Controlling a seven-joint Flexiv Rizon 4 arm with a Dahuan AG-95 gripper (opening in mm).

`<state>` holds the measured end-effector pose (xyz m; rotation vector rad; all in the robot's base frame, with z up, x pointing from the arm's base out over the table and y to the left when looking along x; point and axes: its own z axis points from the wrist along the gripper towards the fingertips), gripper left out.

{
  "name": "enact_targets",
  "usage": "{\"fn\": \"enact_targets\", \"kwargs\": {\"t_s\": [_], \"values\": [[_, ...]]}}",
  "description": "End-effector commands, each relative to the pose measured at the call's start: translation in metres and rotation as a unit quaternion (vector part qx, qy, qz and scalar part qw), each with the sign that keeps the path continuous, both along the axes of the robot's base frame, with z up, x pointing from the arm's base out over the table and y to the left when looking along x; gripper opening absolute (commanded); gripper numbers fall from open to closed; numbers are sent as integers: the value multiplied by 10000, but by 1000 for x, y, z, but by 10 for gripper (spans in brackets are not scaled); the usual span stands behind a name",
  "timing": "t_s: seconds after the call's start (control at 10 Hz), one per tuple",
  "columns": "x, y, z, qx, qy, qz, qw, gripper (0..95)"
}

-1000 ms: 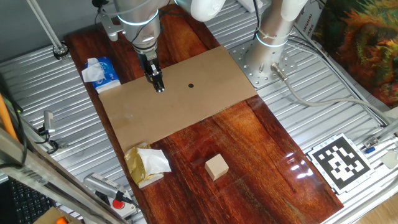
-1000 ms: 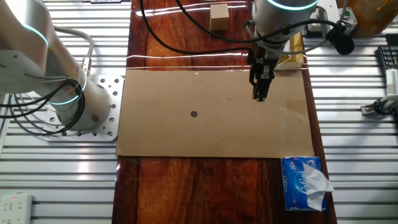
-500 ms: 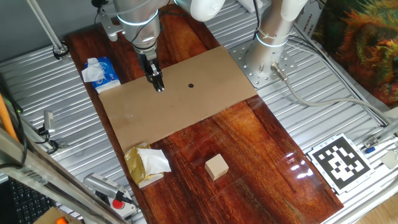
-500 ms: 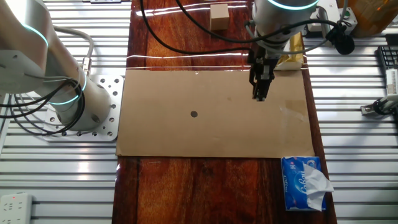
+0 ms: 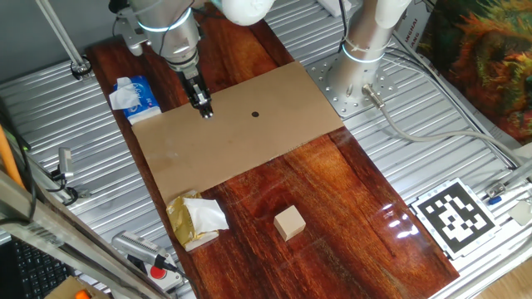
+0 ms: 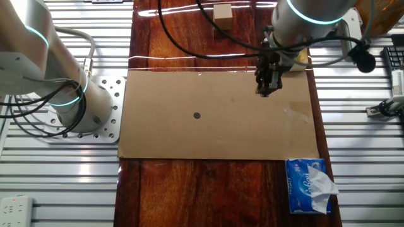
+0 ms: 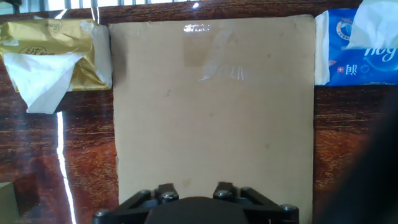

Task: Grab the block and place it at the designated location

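The block (image 5: 289, 223) is a pale wooden cube on the dark wood board near the front; the other fixed view shows it at the top edge (image 6: 222, 11). The designated location is a small black dot (image 5: 255, 115) on the tan cardboard (image 5: 249, 145), also seen in the other fixed view (image 6: 197, 115). My gripper (image 5: 204, 110) hangs over the cardboard's far left part, well away from the block; its fingers are partly open and empty (image 6: 266, 88). The hand view shows only bare cardboard (image 7: 211, 106) ahead, and the dot is out of view.
A gold tissue pack with a white tissue sticking out lies by the cardboard's near corner. A blue-and-white tissue pack (image 5: 135, 95) sits at its far left edge. A black-and-white tag (image 5: 455, 214) lies at the right. The second arm's base (image 5: 366, 58) stands behind the cardboard.
The gripper has stayed in about the same place. The block and other things have not moved.
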<state>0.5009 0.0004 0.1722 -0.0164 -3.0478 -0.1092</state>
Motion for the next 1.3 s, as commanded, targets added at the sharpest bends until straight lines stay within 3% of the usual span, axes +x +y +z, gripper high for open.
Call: {"fn": "enact_targets", "kwargs": {"t_s": [0.1,1.3], "values": [[-1,-1,0,-49,-24,17,10000,0],[-3,6,1,-79,31,-154,9998,0]]}}
